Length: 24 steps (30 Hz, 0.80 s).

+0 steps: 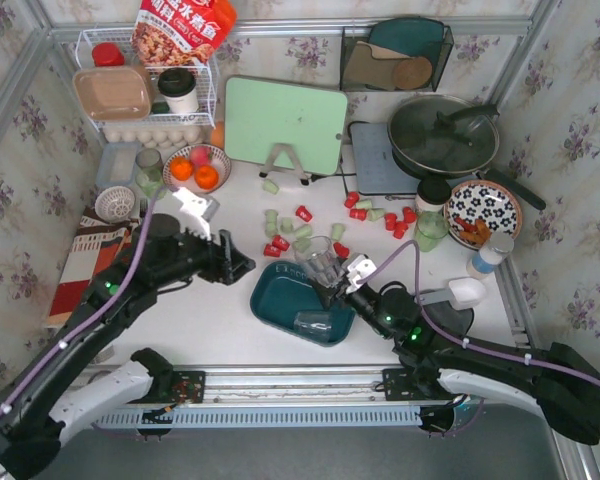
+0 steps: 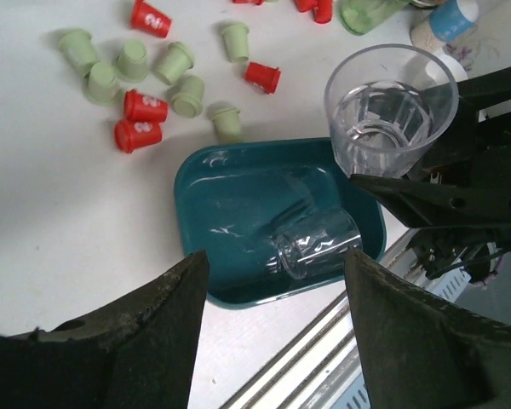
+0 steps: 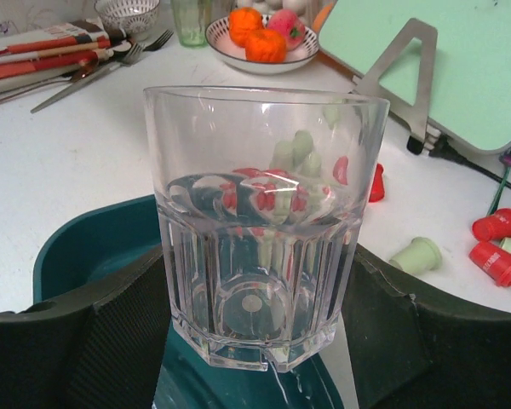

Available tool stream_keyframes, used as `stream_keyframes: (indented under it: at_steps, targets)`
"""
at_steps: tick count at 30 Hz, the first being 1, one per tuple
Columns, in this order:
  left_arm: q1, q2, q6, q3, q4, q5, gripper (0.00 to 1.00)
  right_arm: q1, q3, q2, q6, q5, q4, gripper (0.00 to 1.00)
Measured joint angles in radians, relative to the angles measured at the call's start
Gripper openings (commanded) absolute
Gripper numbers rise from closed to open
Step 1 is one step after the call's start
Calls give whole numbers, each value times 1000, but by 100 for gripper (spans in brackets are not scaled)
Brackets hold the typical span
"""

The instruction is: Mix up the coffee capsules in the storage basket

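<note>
Coffee capsules (image 1: 280, 242) lie scattered on the surface beyond the storage basket (image 1: 272, 297); right end effector (image 3: 255, 332) clamps an upright clear tumbler (image 3: 264, 213), left end effector (image 2: 274, 254) gapes empty.

Clear tumbler (image 3: 264, 230) upright, faceted base. Second tumbler (image 2: 315, 243) lying on side. Mint-green cutting board (image 1: 285, 125) propped on stand at back of worktop (image 1: 180, 320). Fruit bowl (image 3: 257, 66) with oranges left of board. Lidded pan (image 1: 442, 135) back right, flower-patterned plate (image 1: 495, 200) just in front. Wire rack (image 1: 85, 40), snack bag (image 1: 183, 25) back left.
</note>
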Motion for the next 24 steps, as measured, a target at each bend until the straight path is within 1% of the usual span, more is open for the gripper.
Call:
stream_keyframes:
  at_steps: [3, 6, 10, 15, 20, 24]
  targets:
    - [-129, 93, 19, 62, 25, -102, 67, 0, -26, -29, -20, 0, 34, 0]
    - [-248, 167, 76, 114, 87, -166, 67, -2, -34, -33, -30, -11, 52, 0]
    - [-357, 230, 165, 156, 158, -227, 67, -2, -34, -31, -35, -30, 62, 0]
    - [-396, 269, 212, 161, 231, -267, 67, -2, -34, -19, -42, -45, 70, 0]
    - [-429, 320, 223, 166, 300, -255, 66, -2, -34, 9, -44, -58, 79, 0]
    - [-454, 402, 228, 206, 308, -246, 64, -2, -32, 12, -46, -77, 80, 0]
